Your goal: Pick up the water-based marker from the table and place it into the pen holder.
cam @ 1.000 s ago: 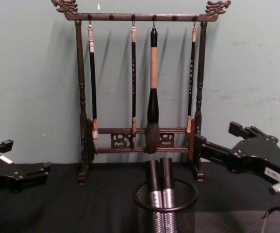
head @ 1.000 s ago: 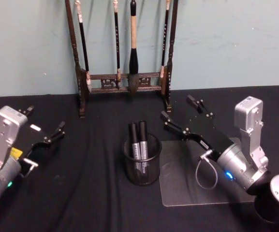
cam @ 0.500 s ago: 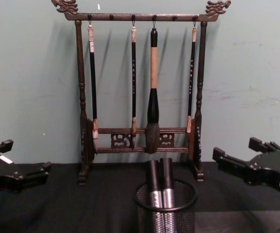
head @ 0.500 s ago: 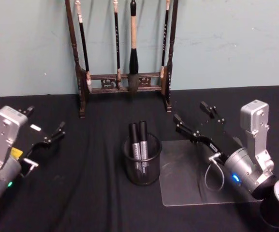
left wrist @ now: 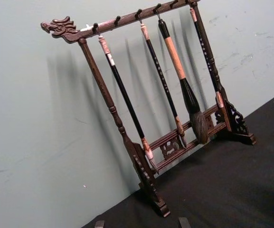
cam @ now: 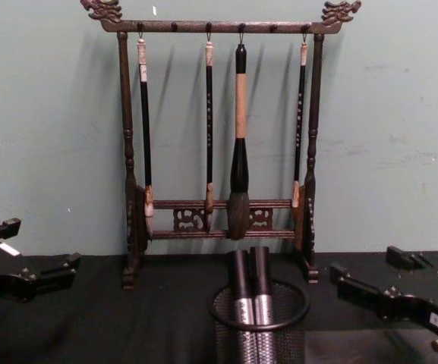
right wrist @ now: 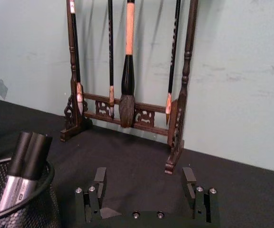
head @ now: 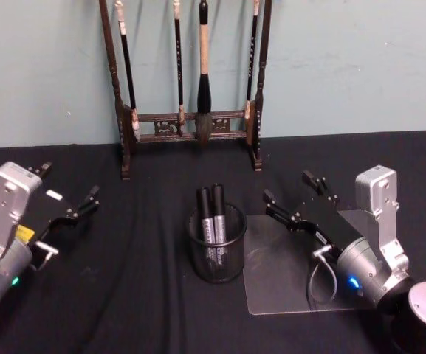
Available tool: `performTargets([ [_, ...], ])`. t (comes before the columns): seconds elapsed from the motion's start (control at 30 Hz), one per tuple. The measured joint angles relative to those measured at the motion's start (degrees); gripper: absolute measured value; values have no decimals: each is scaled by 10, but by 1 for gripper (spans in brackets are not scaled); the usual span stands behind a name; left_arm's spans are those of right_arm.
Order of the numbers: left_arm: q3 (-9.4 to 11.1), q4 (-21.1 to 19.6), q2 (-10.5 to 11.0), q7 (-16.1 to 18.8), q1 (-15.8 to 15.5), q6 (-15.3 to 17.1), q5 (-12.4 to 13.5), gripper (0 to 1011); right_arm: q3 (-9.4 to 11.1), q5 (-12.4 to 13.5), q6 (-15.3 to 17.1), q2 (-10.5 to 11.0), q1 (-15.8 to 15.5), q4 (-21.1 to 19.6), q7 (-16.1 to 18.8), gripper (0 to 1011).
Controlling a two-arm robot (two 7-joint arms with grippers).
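Observation:
The black wire-mesh pen holder (head: 217,267) stands at the table's middle, also seen in the chest view (cam: 279,341) and the right wrist view (right wrist: 37,209). Two black-and-silver water-based markers (head: 212,218) (cam: 250,297) (right wrist: 26,161) stand upright in it, side by side. My right gripper (head: 286,186) (cam: 364,262) (right wrist: 144,178) hovers open to the right of the holder, low over a clear sheet, with nothing between its fingers. At the table's left my left gripper (head: 71,181) (cam: 41,244) (left wrist: 141,222) is open too and holds nothing.
A tall dark wooden rack (head: 190,118) (cam: 226,220) hung with calligraphy brushes stands at the back against the green wall. A clear plastic sheet (head: 275,284) lies on the black tablecloth to the right of the holder.
My right gripper has drawn back to the right, away from the pen holder, and sunk lower over the sheet. The left arm, the holder and the markers have not moved.

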Motion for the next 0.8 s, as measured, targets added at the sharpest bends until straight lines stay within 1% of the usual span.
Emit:
performTargets([
  [0.27,0,0,0,0,0,0,0,1009,0,-3,-2,-7,3,19,5,1002],
  [0.8,0,0,0,0,0,0,0,1009,0,-3,-3,-6,3,17,5,1002],
])
